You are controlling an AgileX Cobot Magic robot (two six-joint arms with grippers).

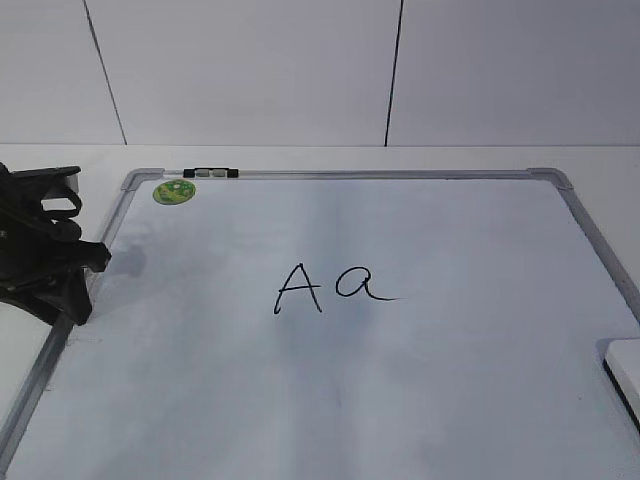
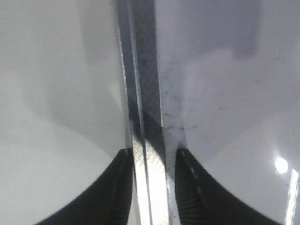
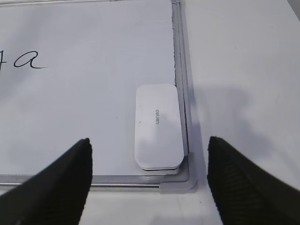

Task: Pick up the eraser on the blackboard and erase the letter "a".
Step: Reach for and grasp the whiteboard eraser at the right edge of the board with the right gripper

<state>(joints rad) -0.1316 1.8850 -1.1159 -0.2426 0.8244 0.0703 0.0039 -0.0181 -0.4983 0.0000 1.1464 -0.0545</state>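
Observation:
The blackboard (image 1: 450, 400) is a white board in a silver frame lying flat. The letter "a" (image 1: 362, 283) is written near its middle and also shows in the right wrist view (image 3: 28, 61). The eraser (image 3: 158, 125), white with grey lettering, lies flat in the board's near right corner against the frame; only its edge shows in the exterior view (image 1: 626, 366). My right gripper (image 3: 150, 140) is open and empty, above and just short of the eraser, and is out of the exterior view. My left gripper (image 2: 152, 152) straddles the board's left frame (image 2: 143, 117) with its jaws narrowly apart.
A capital "A" (image 1: 298, 288) stands just left of the "a". A round green sticker (image 1: 174, 191) and a black-and-grey clip (image 1: 212, 173) sit at the board's far left corner. White table (image 3: 243, 61) lies right of the board. A white wall stands behind.

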